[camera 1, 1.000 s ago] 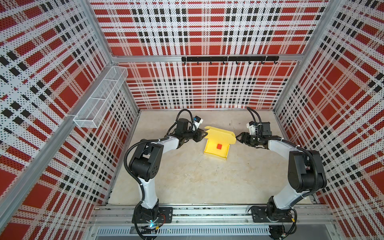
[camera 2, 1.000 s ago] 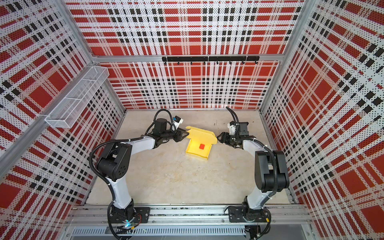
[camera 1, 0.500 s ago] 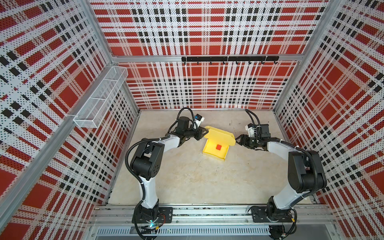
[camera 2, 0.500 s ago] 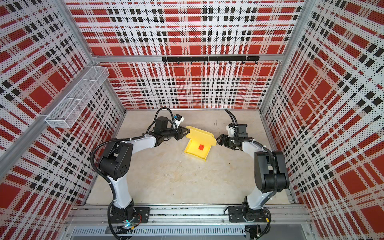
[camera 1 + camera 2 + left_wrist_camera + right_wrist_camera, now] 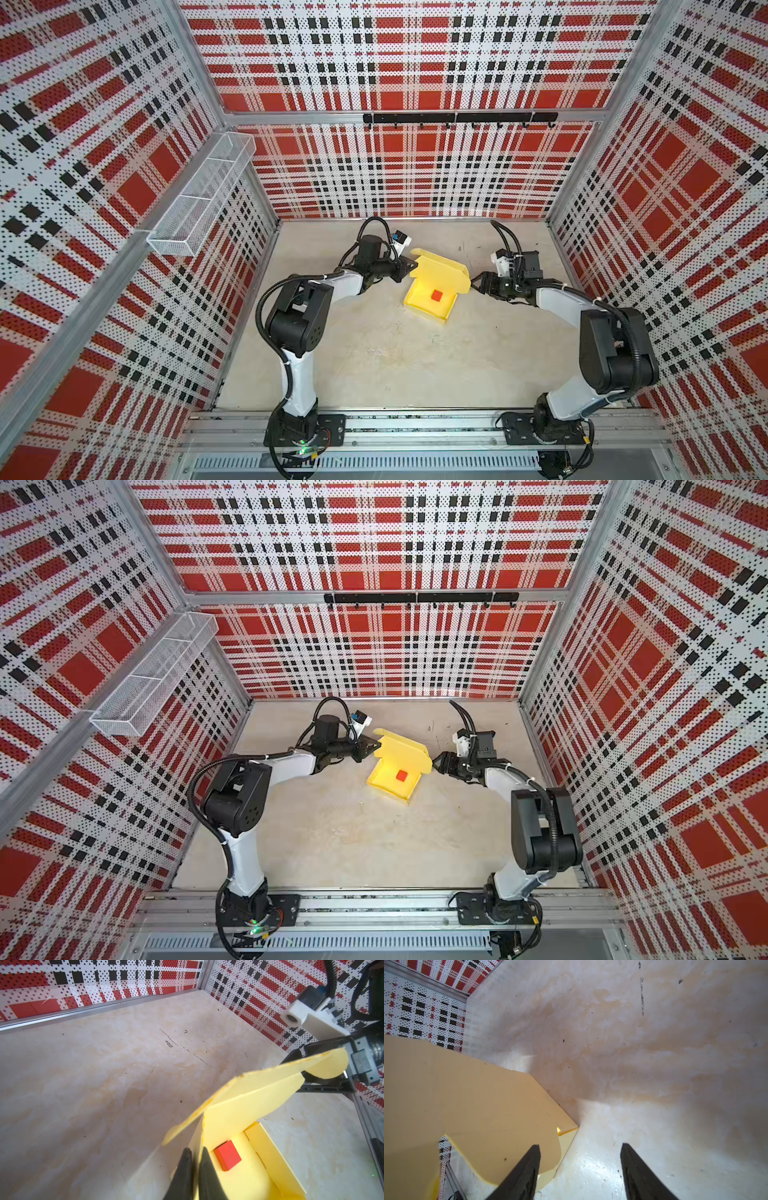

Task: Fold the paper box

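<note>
Currently you are at the lid-closing step, as far as the layout shows. The paper box (image 5: 440, 271) sits on the floor just above centre in both top views. Its tray is formed, its lid (image 5: 401, 748) is raised along the upper edge, and a red piece (image 5: 436, 295) lies inside.

Your left gripper (image 5: 195, 1159), at lower centre of the left wrist view, has its jaws drawn narrow. The raised lid's left edge appears pinched between the fingers (image 5: 187, 1169). Your right gripper (image 5: 580, 1159) stands wide and holds nothing. The lid's rounded ear lies beside one finger, and contact cannot be confirmed.

The next move probably calls for steadying the lid with the left, taking the ear with the right, and swinging the lid down.

The right wrist view cuts off most of the lid. Tabs and slots along the tray's front are too small to make out.
</note>
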Robot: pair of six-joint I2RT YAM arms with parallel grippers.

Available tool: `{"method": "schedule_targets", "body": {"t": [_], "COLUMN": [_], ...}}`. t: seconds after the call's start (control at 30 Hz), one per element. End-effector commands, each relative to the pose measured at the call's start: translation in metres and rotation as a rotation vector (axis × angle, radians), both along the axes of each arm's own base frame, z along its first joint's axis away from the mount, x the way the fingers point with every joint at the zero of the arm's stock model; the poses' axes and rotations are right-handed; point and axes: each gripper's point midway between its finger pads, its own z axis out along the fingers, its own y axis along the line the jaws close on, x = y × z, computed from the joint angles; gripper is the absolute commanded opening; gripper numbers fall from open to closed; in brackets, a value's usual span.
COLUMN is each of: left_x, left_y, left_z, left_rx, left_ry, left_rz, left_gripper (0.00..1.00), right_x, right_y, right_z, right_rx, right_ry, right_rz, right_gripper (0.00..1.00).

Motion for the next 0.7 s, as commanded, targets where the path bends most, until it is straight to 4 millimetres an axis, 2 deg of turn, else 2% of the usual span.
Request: {"method": "schedule_targets", "body": {"t": [0.0, 0.1, 0.2, 0.4, 0.5, 0.67], "left_x": [0.000, 0.000, -0.001, -0.003, -0.005, -0.003], "left_y": [-0.008, -0.009, -0.010, -0.009, -0.008, -0.008], "left_z": [0.016, 0.015, 0.017, 0.018, 0.020, 0.020], "left_rx": [-0.017, -0.014, -0.008, 0.001, 0.004, 0.002], "left_ry": [-0.040, -0.040, -0.047, -0.061, -0.069, -0.064], "left_rz": [-0.016, -0.019, -0.011, -0.018, -0.024, -0.014], "left_gripper": [0.10, 0.10, 0.10, 0.11, 0.11, 0.11], "right_x": [-0.003, -0.012, -0.020, -0.036, -0.050, -0.073], "right_y": [0.013, 0.021, 0.028, 0.032, 0.047, 0.072], "right_z": [0.018, 0.016, 0.017, 0.017, 0.032, 0.058], "right_rx": [-0.008, -0.045, -0.001, 0.019, 0.058, 0.068], "right_ry": [-0.082, -0.093, -0.108, -0.152, -0.232, -0.489], "right_rz": [0.055, 0.102, 0.117, 0.138, 0.223, 0.375], "right_gripper": [0.64, 0.64, 0.63, 0.63, 0.66, 0.67]}}
